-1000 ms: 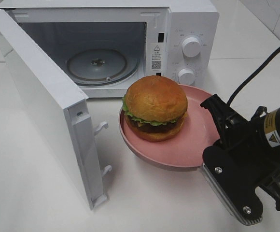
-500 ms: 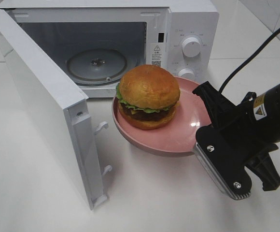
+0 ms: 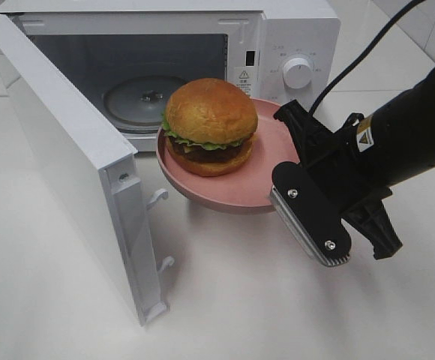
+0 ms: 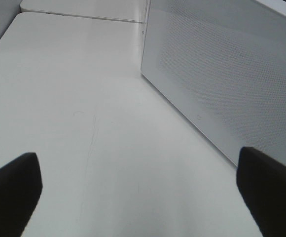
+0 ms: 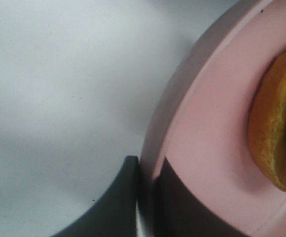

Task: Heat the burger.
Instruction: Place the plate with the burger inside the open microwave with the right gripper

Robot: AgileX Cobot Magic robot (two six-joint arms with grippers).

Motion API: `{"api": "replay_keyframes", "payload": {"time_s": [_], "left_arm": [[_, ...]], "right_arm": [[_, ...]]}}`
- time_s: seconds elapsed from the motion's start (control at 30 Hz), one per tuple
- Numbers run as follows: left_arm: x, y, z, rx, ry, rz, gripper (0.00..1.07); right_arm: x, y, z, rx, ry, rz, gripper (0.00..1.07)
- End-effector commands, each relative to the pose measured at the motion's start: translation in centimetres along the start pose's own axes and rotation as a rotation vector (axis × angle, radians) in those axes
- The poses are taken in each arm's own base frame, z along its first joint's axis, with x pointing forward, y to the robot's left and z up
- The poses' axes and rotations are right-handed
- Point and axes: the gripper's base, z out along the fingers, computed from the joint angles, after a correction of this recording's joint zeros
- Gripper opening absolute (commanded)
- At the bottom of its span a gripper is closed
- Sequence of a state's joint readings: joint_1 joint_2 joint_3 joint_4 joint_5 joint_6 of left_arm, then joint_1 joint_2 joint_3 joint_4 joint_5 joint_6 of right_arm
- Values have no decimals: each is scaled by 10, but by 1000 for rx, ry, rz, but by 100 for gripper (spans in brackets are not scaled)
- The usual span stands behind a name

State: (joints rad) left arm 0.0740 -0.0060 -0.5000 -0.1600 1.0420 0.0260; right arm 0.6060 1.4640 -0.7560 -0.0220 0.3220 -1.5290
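At the microwave mouth: burger sits on the pink plate, just in front of the open cavity, not inside. The glass turntable is visible behind it. Door is swung wide open on the microwave's left.

Burger: glossy golden-brown domed top bun, green lettuce frill around the edge, dark patty, lighter bottom bun. It is upright and intact, sitting on the half of the plate nearer the door.

Right gripper is clamped on the plate rim on the side away from the door, holding the plate clear of the table. Right wrist view confirms one finger on each face of the rim.

Left gripper: jaws apart, nothing between them, over bare table beside a white dotted-mesh panel.
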Motion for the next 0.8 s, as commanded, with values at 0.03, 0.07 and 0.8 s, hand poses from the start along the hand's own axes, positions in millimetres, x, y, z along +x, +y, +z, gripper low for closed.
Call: {"api": "replay_keyframes", "payload": {"time_s": [0.03,0.07,0.8], "left_arm": [[1,0,-2,-3,-26,-2,100],[1,0,-2,-3,-26,-2,100],[1,0,-2,-3,-26,-2,100]], "right_arm": [[-4,-16,-3,99,-6,-27,0],[-8,-19,-3,113,-7,-49,0],[-17,-53,22,126,-10,-12,0]]}}
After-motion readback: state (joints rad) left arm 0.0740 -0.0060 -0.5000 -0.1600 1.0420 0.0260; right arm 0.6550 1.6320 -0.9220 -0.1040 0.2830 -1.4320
